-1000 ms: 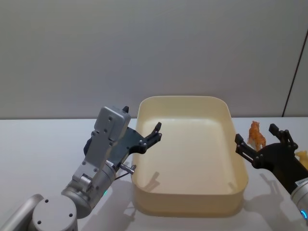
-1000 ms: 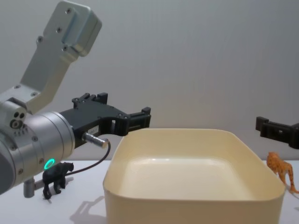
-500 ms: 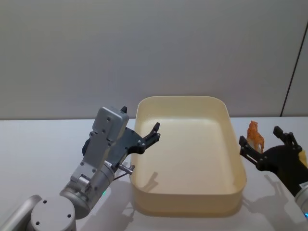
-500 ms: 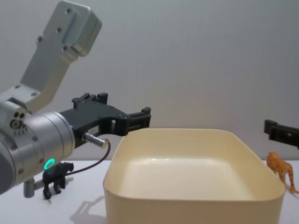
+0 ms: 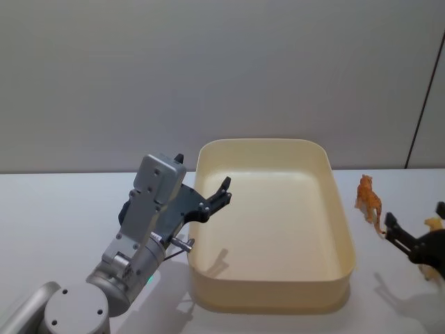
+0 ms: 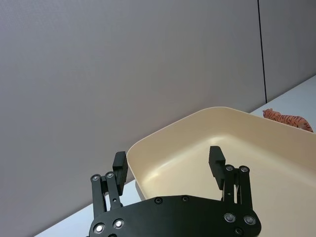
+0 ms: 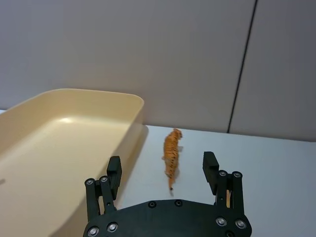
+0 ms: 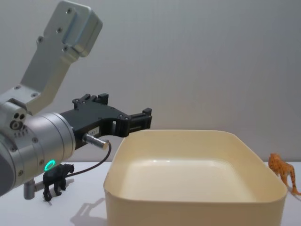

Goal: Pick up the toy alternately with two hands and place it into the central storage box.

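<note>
The cream-yellow central storage box [image 5: 271, 295] sits mid-table with nothing inside. My left gripper [image 5: 217, 197] hangs open and empty over the box's left rim, its fingers wide apart in the left wrist view [image 6: 168, 163]. An orange tiger toy [image 5: 369, 199] stands just right of the box. My right gripper [image 5: 414, 216] is open and empty near the table's right front, behind the tiger [image 7: 171, 150], which stands ahead of its spread fingers. A black animal toy [image 8: 57, 178] stands left of the box [image 8: 188, 214], behind the left arm.
A small yellow toy [image 5: 434, 224] lies at the far right, partly hidden behind the right gripper. The tiger [image 8: 283, 171] stands close to the box's right wall. The white table runs back to a grey wall.
The right gripper has drawn back toward the right front, away from the box and tiger, and left the chest view. The left arm has not moved.
</note>
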You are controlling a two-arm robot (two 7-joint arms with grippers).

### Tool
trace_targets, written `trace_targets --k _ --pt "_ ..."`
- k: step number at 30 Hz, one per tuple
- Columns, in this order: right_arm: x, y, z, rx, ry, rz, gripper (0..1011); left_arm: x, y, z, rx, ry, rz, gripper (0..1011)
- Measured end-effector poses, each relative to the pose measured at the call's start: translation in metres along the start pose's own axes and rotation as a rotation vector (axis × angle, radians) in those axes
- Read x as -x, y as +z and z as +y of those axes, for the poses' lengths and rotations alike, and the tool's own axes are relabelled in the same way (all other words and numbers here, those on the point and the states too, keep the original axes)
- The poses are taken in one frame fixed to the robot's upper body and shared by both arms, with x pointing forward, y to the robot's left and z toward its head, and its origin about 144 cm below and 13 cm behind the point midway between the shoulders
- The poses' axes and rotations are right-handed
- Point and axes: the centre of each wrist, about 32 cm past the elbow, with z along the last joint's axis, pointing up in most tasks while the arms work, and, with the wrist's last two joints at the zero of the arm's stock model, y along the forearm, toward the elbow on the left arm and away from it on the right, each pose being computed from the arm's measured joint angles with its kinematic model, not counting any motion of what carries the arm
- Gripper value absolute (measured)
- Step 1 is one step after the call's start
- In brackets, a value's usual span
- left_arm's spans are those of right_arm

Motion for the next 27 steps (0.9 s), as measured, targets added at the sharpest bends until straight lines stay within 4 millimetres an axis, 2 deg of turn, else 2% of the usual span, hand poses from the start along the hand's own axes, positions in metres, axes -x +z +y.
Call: trace_targets --k 13,27 --pt "-0.023 -0.008 -0.016 0.071 -0.170 -0.020 1001 0.000 0.000 0.000 0.000 0.000 0.000 1001" --pt "-0.033 -0.020 -0.006 0.161 -0.216 -0.045 1001 0.000 0.000 0.000 0.000 0.000 0.000 1001"
